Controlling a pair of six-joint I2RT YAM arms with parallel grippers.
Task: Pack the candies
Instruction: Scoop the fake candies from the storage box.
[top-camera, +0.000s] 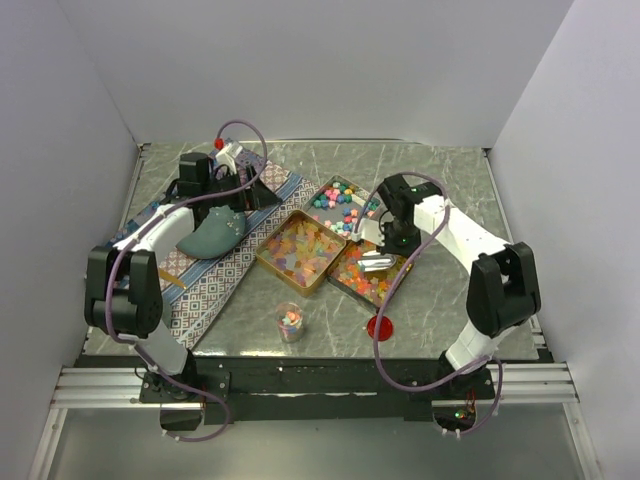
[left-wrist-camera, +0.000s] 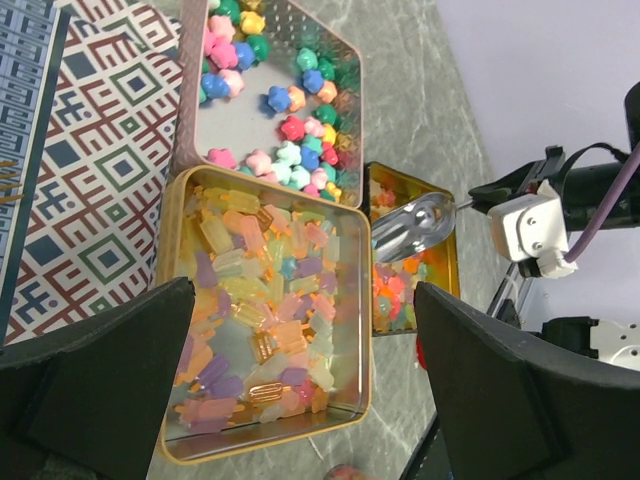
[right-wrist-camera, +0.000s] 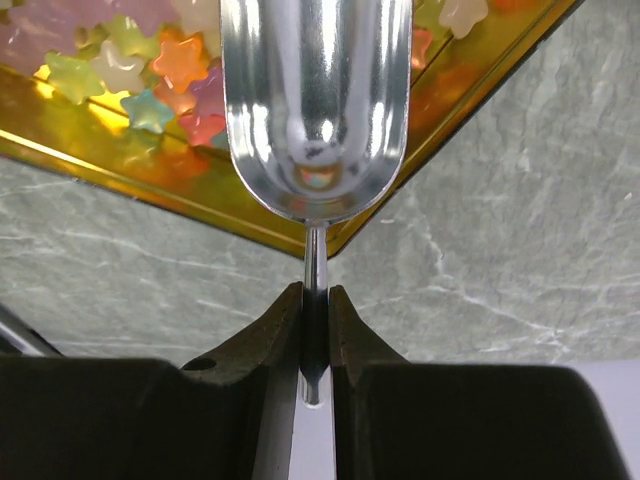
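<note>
Three open tins hold the candies: opaque pastel ones (top-camera: 342, 203) at the back, translucent yellow-pink ones (top-camera: 300, 250) in the middle, and orange-red-yellow ones (top-camera: 362, 275) nearest. My right gripper (top-camera: 385, 240) is shut on the thin handle of a metal scoop (top-camera: 375, 262). In the right wrist view the gripper (right-wrist-camera: 316, 300) clamps the handle, and the empty scoop bowl (right-wrist-camera: 315, 100) hangs over the corner of the tin of star-shaped candies (right-wrist-camera: 150, 85). My left gripper (top-camera: 262, 192) is open and empty; in its wrist view (left-wrist-camera: 300, 400) the wide-spread fingers (left-wrist-camera: 100, 390) frame the middle tin (left-wrist-camera: 270, 300).
A small clear cup (top-camera: 290, 322) with a few candies stands near the front. A red round disc (top-camera: 381, 326) lies to its right. A patterned cloth (top-camera: 215, 265) with a grey-teal pouch (top-camera: 213, 235) covers the left side. White walls enclose the marble table (top-camera: 450, 190).
</note>
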